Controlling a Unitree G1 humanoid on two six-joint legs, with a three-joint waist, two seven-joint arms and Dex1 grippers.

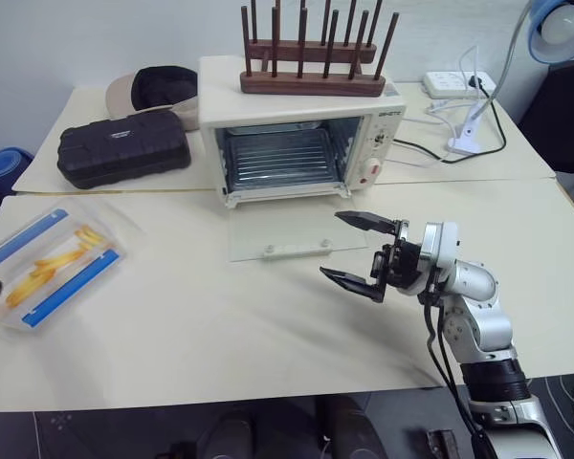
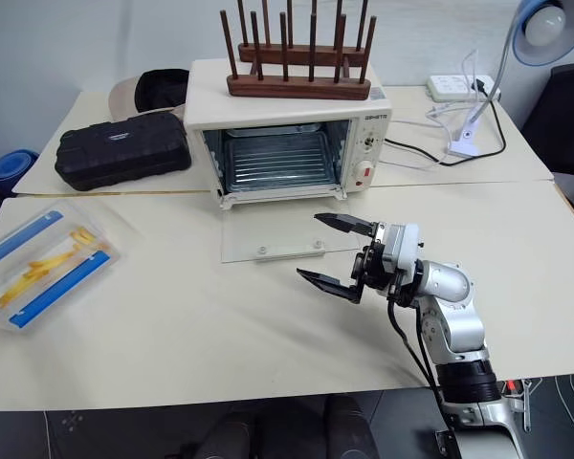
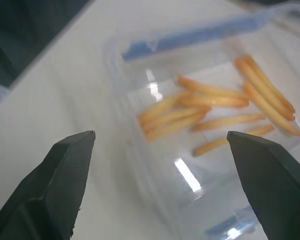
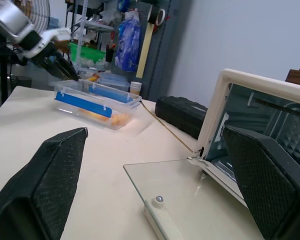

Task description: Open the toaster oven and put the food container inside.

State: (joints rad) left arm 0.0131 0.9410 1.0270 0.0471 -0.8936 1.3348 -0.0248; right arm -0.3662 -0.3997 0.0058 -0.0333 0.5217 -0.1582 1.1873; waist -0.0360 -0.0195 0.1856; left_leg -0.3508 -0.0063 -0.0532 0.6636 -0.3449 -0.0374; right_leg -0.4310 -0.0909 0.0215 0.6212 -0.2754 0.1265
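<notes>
The toaster oven (image 1: 297, 143) is a small, boxy, cream-white enamel body standing toward the far middle of the counter (image 1: 220, 335). Its flat glass door (image 1: 287, 234) is folded down onto the counter toward the near edge, with a white bar handle along its front. Inside, a ribbed metal tray and a wire rack (image 1: 275, 156) sit bare, with nothing on them. Red-and-white knobs run down its right panel. On its roof rests a dark wooden rack (image 1: 311, 57) of upright pegs.

The food container (image 1: 48, 263) lies flat near the counter's left edge, well apart from the oven. It is a shallow, clear plastic rectangle with blue strips along its long sides. Thin yellow-orange food strips (image 3: 215, 107) lie loosely inside it.

The left pincer (image 3: 162, 185) hangs just above the container, its smooth black fingers spread wide and holding nothing. The right pincer (image 1: 361, 251) hovers over the counter just in front of the door's right corner, its textured black fingers also spread wide and empty.

A black ribbed hard case (image 1: 122, 150) sits at the far left, just beside the oven.
</notes>
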